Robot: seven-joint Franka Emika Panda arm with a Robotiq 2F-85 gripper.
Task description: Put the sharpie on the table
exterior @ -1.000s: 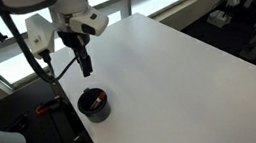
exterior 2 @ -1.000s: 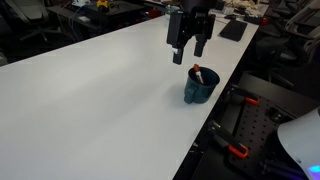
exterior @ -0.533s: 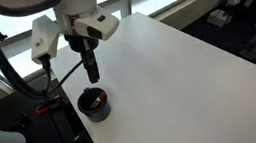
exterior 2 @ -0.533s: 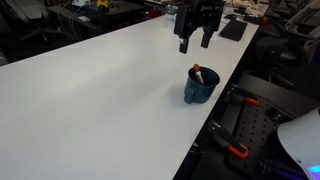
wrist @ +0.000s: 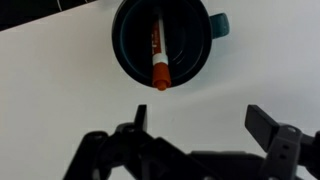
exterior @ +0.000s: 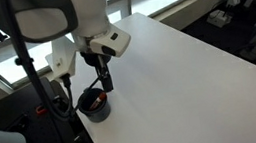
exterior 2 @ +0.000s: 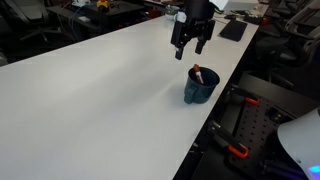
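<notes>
the white panda arm [exterior: 84, 12] bends over at the wrist, its gripper [exterior: 106, 82] pointing straight down; in the wrist view its two dark fingers [wrist: 265, 122] stand wide apart, gripping nothing.

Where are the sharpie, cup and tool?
sharpie [wrist: 157, 52]: wrist view, middle of the barrel.
cup [exterior 2: 198, 90]: exterior view, outer wall.
tool [wrist: 200, 122]: wrist view, midway between its open fingertips.

No text or number can be read in any view. The sharpie [wrist: 157, 52] carries print along its barrel. It is too small and blurred to make out.
</notes>
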